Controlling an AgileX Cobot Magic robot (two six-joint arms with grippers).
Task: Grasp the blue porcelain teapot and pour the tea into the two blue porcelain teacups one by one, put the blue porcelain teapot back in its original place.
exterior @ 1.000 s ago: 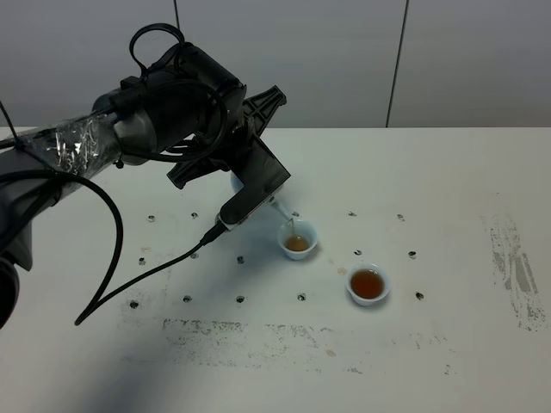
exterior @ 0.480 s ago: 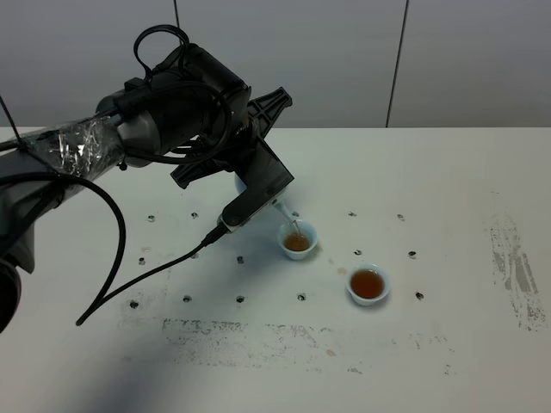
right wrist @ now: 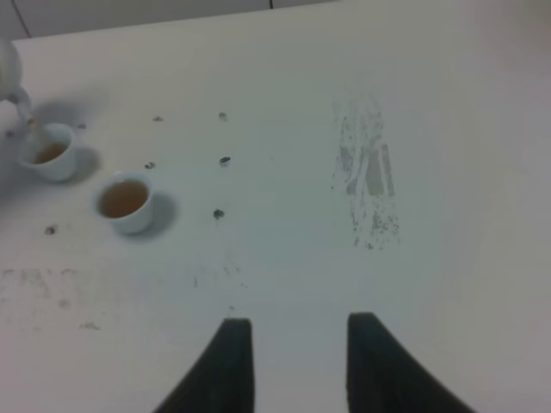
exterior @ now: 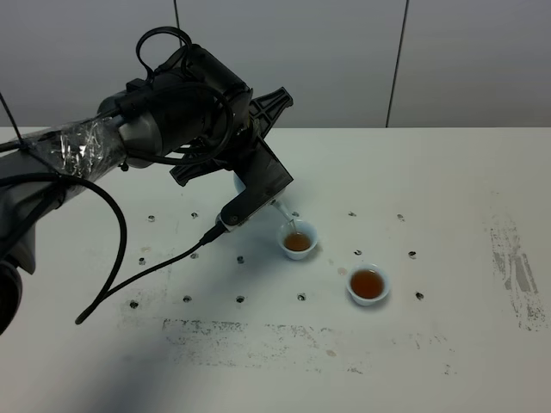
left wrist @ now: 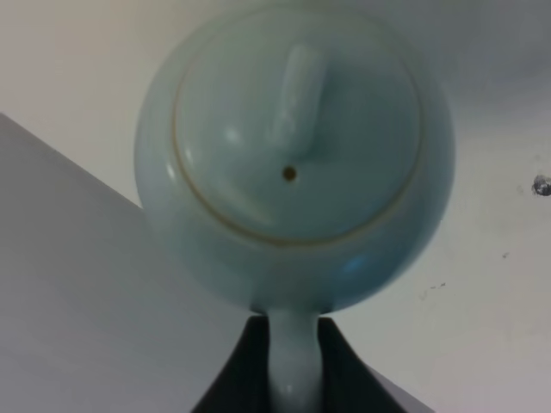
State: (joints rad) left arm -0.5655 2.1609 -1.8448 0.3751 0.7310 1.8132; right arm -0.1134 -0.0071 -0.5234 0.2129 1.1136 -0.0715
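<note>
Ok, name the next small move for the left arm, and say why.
Probably tilt the teapot, held in the left end effector, back upright: the cup under its spout already holds tea, much like the other cup.

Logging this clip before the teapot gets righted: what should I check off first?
1. Hold of left gripper on teapot handle: ok, fingers flank it.
2. Seating of lid: ok.
3. Aim at teacup under the spout: ok, tea inside.
4. Fill of other teacup: ok.
5. Spills on table: cannot tell, marks around.
6. Clearance of right gripper: ok, open, away from cups.
</note>
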